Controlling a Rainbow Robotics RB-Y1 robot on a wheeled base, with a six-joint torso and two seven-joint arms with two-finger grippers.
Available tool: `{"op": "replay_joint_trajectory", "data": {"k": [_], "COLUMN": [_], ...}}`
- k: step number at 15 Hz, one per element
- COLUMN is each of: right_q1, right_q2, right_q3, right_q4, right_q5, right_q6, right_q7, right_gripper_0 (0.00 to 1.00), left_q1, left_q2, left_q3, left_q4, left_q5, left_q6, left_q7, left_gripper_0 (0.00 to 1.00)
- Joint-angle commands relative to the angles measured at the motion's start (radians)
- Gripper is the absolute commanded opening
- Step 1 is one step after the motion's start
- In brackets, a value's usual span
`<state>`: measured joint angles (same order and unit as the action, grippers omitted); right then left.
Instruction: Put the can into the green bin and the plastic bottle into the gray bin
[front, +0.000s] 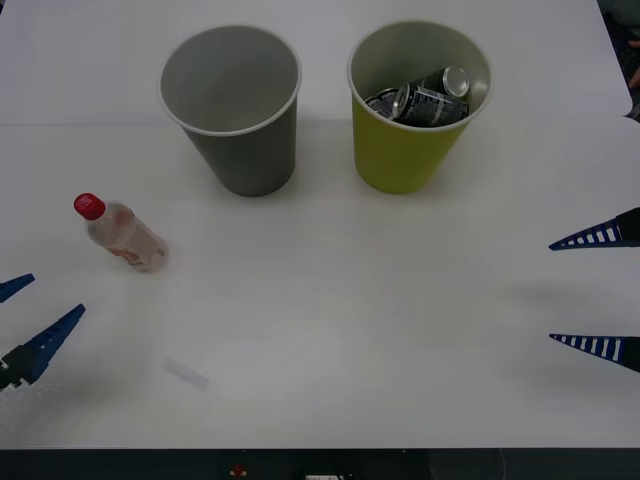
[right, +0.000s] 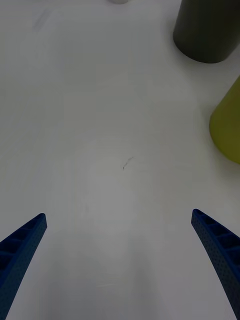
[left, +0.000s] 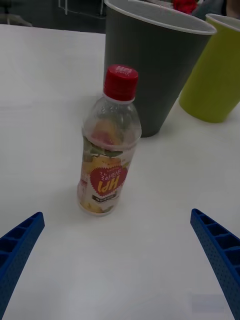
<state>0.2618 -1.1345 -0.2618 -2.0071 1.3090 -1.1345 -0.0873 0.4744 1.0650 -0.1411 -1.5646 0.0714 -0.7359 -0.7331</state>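
The plastic bottle (front: 122, 234) (left: 108, 145) stands upright on the white table at the left, clear with a red cap and an orange label. My left gripper (front: 28, 315) (left: 120, 270) is open just in front of it, with the bottle beyond the fingertips and apart from them. The gray bin (front: 233, 105) (left: 152, 62) stands at the back, left of the green bin (front: 415, 110) (left: 212, 75). Dark cans (front: 425, 98) lie inside the green bin. My right gripper (front: 598, 292) (right: 120, 265) hangs open over bare table at the right edge.
The white table (front: 350, 320) has free room across its middle and front. A faint pale mark (front: 186, 373) lies near the front left. In the right wrist view the gray bin (right: 207, 30) and the green bin (right: 227, 125) stand ahead of the fingers.
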Motion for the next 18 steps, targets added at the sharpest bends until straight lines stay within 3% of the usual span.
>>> {"op": "replay_joint_trajectory", "data": {"k": [1, 5, 11, 18], "right_q1": [0.0, 0.0, 0.0, 0.0], "right_q2": [0.0, 0.0, 0.0, 0.0], "right_q3": [0.0, 0.0, 0.0, 0.0], "right_q4": [0.0, 0.0, 0.0, 0.0], "right_q5": [0.0, 0.0, 0.0, 0.0], "right_q6": [0.0, 0.0, 0.0, 0.0], "right_q7": [0.0, 0.0, 0.0, 0.0], "right_gripper_0": [1.0, 1.0, 1.0, 1.0], "left_q1": [-0.085, -0.191, -0.326, -0.519], "left_q2": [-0.022, -0.025, -0.03, -0.125], "left_q3": [-0.092, -0.242, -0.439, -0.558], "left_q4": [0.09, 0.187, 0.218, 0.357], "left_q5": [0.105, 0.28, 0.531, 0.585], "left_q6": [-0.045, -0.096, -0.105, -0.103], "left_q7": [-0.131, -0.302, -0.522, -0.589], "left_gripper_0": [1.0, 1.0, 1.0, 1.0]}}
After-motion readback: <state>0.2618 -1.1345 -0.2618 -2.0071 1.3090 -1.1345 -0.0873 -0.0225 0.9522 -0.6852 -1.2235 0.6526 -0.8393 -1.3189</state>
